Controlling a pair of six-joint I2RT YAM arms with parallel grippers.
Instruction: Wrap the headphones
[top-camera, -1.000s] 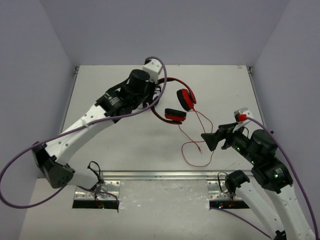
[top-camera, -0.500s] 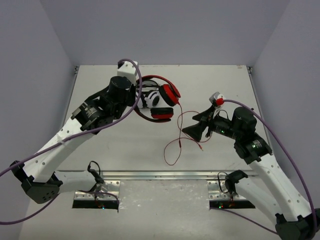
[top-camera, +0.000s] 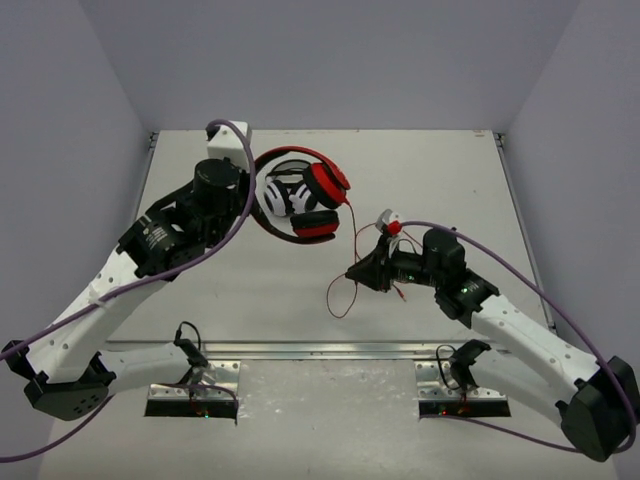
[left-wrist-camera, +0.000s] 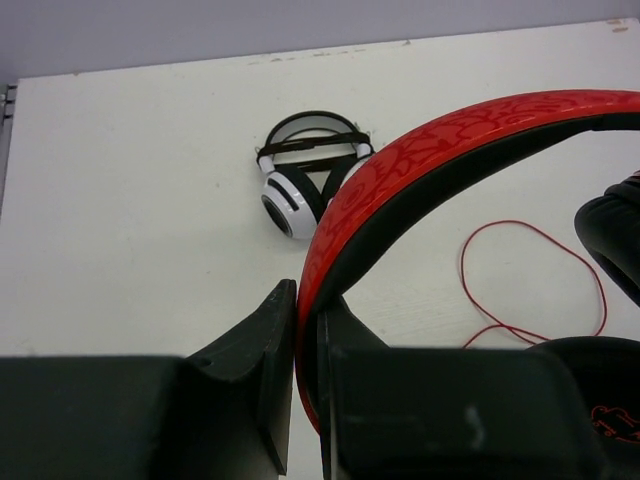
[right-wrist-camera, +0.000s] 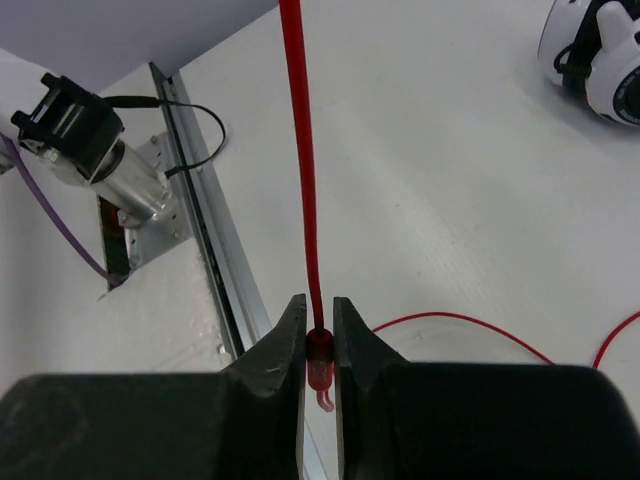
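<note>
The red headphones (top-camera: 322, 186) hang above the table at the back centre. My left gripper (top-camera: 254, 196) is shut on their red, black-lined headband (left-wrist-camera: 450, 150), which stands pinched edgewise between the jaws of the left gripper (left-wrist-camera: 307, 315). One black ear cushion (left-wrist-camera: 610, 235) shows at the right edge. The thin red cable (top-camera: 340, 290) trails from the cups down to the table in loops. My right gripper (top-camera: 353, 272) is shut on the cable (right-wrist-camera: 300, 150) at a thicker red piece partway along, which sits between the jaws of the right gripper (right-wrist-camera: 319, 325).
White-and-black headphones (top-camera: 276, 197) lie on the table under the red ones, seen also from the left wrist (left-wrist-camera: 300, 185) and the right wrist (right-wrist-camera: 600, 60). A metal rail (top-camera: 320, 350) runs along the near edge of the table. Grey walls enclose the table.
My left arm carried the red headphones leftward, uncovering the white-and-black pair. My right gripper moved left toward the table's middle and closed on the cable.
</note>
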